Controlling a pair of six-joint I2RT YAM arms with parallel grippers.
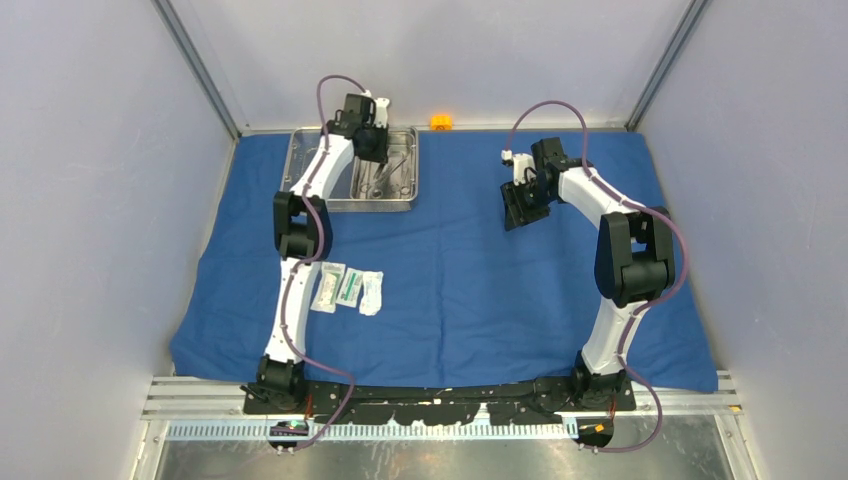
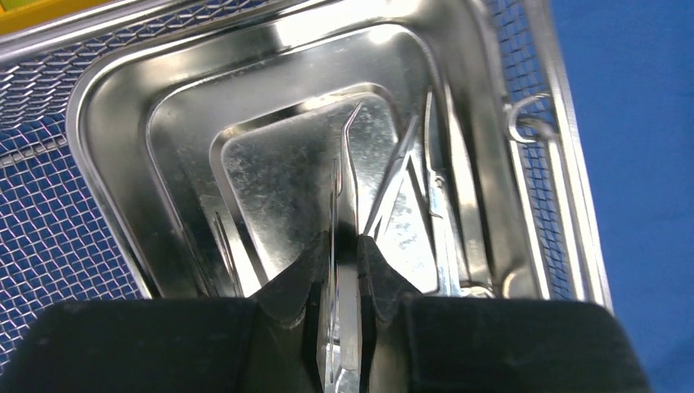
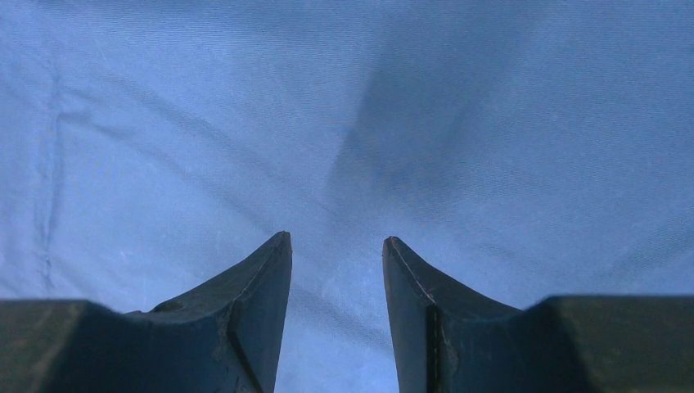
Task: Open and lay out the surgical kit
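The blue cloth wrap [image 1: 480, 290] lies spread flat over the table. At its far left stands the steel mesh basket [image 1: 303, 160] with the solid steel tray [image 1: 405, 185] inside it. My left gripper [image 1: 372, 143] reaches down into the tray [image 2: 262, 176] and is shut [image 2: 344, 250] on thin steel forceps [image 2: 350, 164], whose curved tip points away from me. More thin instruments, scissors [image 2: 436, 196] among them, lie beside the forceps at the tray's right wall. Three white-green packets [image 1: 348, 288] lie in a row on the cloth. My right gripper [image 1: 522, 205] hangs open [image 3: 335, 239] over bare cloth [image 3: 245, 123].
A small orange block [image 1: 441, 121] sits beyond the cloth's far edge, by the back wall. The mesh basket [image 2: 41, 229] surrounds the tray on the left and far sides. Grey walls close in the table at left, right and back.
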